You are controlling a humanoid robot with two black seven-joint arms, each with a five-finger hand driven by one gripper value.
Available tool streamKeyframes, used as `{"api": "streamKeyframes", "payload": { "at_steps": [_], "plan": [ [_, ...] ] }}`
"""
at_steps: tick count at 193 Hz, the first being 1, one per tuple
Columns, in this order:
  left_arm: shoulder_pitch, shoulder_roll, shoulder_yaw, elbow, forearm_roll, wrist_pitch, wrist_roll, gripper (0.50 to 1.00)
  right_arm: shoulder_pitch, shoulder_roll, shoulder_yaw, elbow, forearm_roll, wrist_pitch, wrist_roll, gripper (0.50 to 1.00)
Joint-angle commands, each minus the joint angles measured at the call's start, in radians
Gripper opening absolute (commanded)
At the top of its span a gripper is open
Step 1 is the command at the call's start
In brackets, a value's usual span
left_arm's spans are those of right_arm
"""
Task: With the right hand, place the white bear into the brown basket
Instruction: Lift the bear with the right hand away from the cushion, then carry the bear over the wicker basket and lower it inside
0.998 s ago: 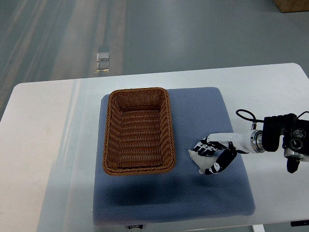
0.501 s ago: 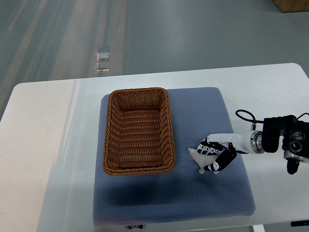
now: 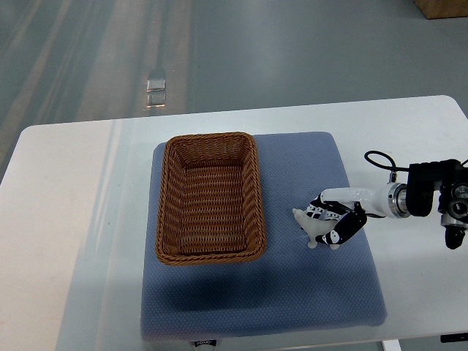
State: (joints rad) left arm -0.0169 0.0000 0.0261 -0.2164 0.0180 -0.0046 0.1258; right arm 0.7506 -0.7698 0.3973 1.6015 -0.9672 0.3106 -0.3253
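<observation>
We see the right hand (image 3: pixel 333 225) reaching in from the right edge, its fingers (image 3: pixel 344 232) curled around the white bear (image 3: pixel 308 229). The bear sits over the blue mat (image 3: pixel 292 292), just right of the brown basket (image 3: pixel 210 196) and outside it. Mat and basket rest on the white table (image 3: pixel 66 219).

Brown woven wicker basket (image 3: pixel 209 197) w/ ribbed weave on blue-grey dotted foam mat (image 3: pixel 292 292) atop plain white table (image 3: pixel 73 219); small white bear toy (image 3: pixel 308 227) in black-and-white robot right hand (image 3: pixel 335 223).
</observation>
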Motion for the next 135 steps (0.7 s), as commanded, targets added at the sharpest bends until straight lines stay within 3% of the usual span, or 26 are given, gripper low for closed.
{"api": "streamKeyframes", "payload": {
  "at_steps": [1,50,85,114,135],
  "plan": [
    [0.0,0.0,0.0,0.0,0.0,0.0,0.0,1.0,0.035,-0.026,0.026,0.003,0.001,0.021,-0.001,0.529],
    [0.0,0.0,0.002,-0.005,0.0,0.0,0.0,1.0,0.231,-0.095,0.038,0.0,-0.001,0.033,-0.008,0.535],
    [0.0,0.0,0.003,-0.006,0.0,0.0,0.0,1.0,0.391,-0.14,0.038,-0.006,0.01,0.117,-0.012,0.535],
    [-0.002,0.0,0.002,-0.009,0.0,0.0,0.0,1.0,0.447,-0.117,0.037,-0.028,0.013,0.12,-0.012,0.539],
    [0.0,0.0,0.002,-0.009,0.0,0.0,0.0,1.0,0.464,-0.043,0.034,-0.068,0.008,0.108,-0.011,0.539]
  ]
}}
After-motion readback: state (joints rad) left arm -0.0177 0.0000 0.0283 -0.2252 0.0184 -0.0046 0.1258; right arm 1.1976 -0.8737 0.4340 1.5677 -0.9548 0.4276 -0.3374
